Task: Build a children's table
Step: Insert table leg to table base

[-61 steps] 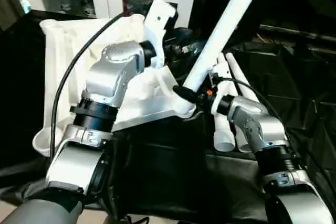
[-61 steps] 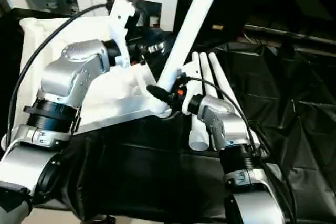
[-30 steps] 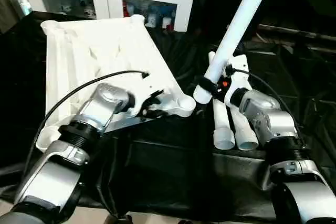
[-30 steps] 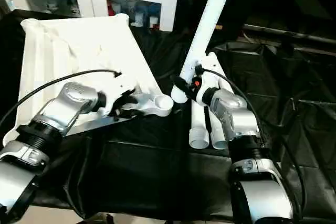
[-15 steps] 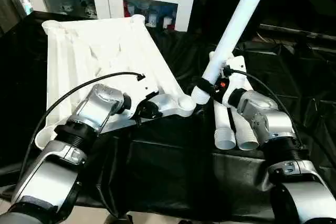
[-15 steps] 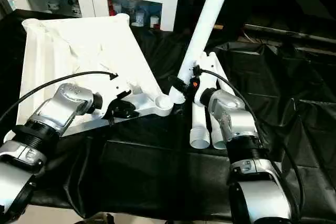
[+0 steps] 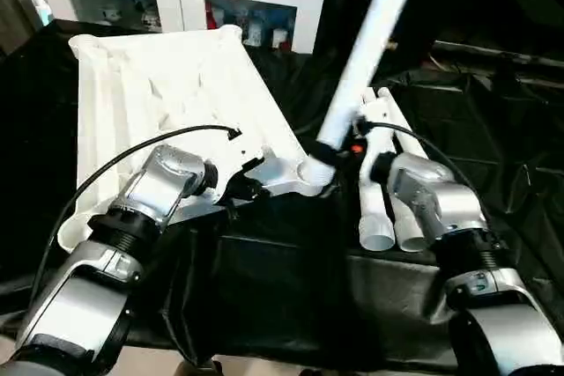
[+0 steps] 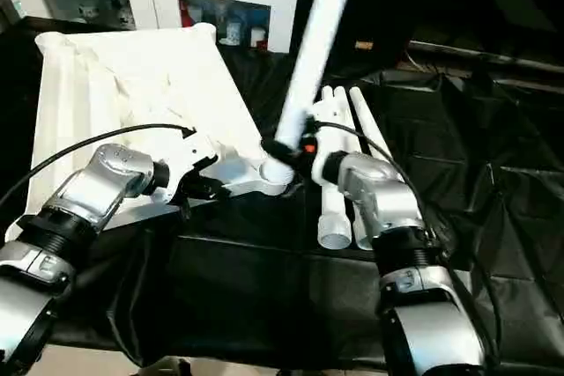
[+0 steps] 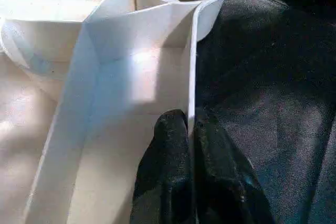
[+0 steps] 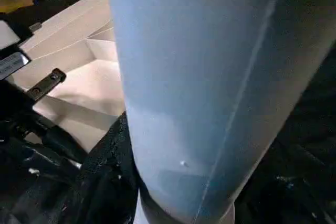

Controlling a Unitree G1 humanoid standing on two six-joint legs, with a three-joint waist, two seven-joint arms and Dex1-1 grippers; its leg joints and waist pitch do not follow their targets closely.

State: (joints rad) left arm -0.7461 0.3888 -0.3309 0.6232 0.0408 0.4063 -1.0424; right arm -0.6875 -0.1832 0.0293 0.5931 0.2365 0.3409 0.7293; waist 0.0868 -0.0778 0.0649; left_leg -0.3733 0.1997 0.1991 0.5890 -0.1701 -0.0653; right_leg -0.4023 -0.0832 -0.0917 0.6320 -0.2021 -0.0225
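The white table top (image 7: 159,85) lies underside up on the black cloth, ribs showing. My left gripper (image 7: 249,184) is at its near rim, and in the left wrist view the gripper (image 9: 190,127) is shut on that thin rim wall, one finger on each side. My right gripper (image 7: 339,151) is shut on a long white leg (image 7: 366,33) that leans up and to the right. The leg's lower end sits at the round corner socket (image 7: 310,173) of the top. Up close, the leg (image 10: 199,87) stands beside the ribbed corner.
Loose white legs (image 7: 379,209) lie side by side on the black cloth (image 7: 493,129) right of the table top, just behind my right forearm. A white cabinet with glass doors (image 7: 238,6) stands at the back. The cloth drops off at the near edge.
My left gripper has shut on the table top's near rim. My right arm has swung the leg leftward, bringing its lower end from beside the corner socket onto it.
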